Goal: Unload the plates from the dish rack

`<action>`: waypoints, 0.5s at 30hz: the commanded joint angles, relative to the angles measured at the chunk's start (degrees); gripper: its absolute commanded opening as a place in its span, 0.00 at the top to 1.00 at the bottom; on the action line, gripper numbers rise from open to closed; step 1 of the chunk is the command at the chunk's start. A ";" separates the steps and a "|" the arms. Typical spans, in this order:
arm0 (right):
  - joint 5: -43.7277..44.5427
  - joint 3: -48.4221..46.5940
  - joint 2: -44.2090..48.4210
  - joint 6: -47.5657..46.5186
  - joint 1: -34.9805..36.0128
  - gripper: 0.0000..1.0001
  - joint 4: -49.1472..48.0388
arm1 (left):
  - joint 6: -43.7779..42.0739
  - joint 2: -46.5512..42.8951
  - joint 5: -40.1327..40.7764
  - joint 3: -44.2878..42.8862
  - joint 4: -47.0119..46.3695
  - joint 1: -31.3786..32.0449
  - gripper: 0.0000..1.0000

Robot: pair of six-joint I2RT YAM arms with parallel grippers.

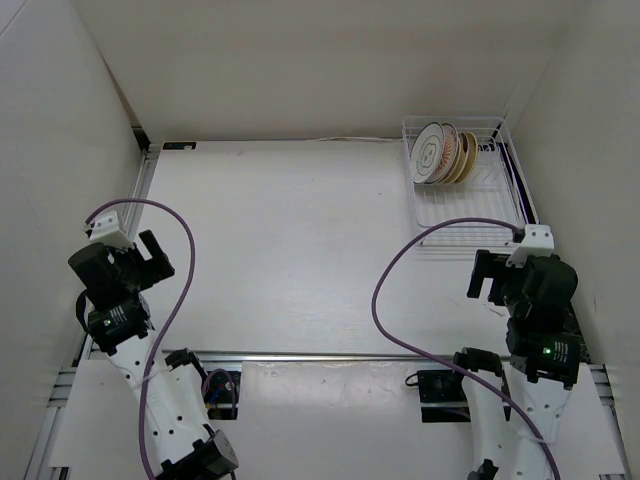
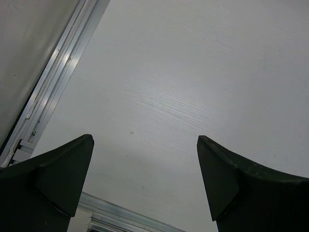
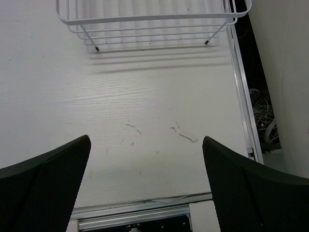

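The white wire dish rack (image 1: 500, 205) stands at the far right of the table. Several plates stand upright on edge at its far end: the front one white with dark rings (image 1: 431, 152), one with an orange-red pattern (image 1: 451, 155) behind it, and cream-yellow ones with brownish rims (image 1: 466, 157) at the back. The near end of the dish rack (image 3: 145, 21) shows at the top of the right wrist view, empty. My right gripper (image 1: 486, 277) (image 3: 146, 142) is open, just in front of the rack. My left gripper (image 1: 152, 255) (image 2: 145, 140) is open over bare table at the far left.
White walls enclose the table on the left, back and right. A metal rail (image 3: 244, 101) runs along the table's right edge with cables beyond it. Another rail (image 2: 53, 77) runs along the left edge. Purple cables (image 1: 400, 270) loop from both arms.
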State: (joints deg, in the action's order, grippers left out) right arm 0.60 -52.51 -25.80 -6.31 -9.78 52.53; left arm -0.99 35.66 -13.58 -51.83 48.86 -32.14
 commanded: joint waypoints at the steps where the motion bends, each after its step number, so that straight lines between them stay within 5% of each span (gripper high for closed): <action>1: 0.28 -2.86 -0.04 2.79 -0.50 0.00 -1.73 | 0.38 -0.85 -1.70 0.51 -0.79 -0.29 0.00; 8: -4.64 0.30 0.49 0.94 -4.01 0.00 -1.73 | 0.38 -1.90 -1.71 0.51 -0.79 -0.29 0.00; 15: -7.80 -4.78 -9.16 2.71 -5.95 0.00 -6.73 | 0.38 -1.91 -0.65 0.51 -0.79 -0.29 0.00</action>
State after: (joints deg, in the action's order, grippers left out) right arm -3.97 -53.34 -30.59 -4.21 -15.42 52.18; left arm -0.99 34.17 -14.17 -51.75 48.86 -32.14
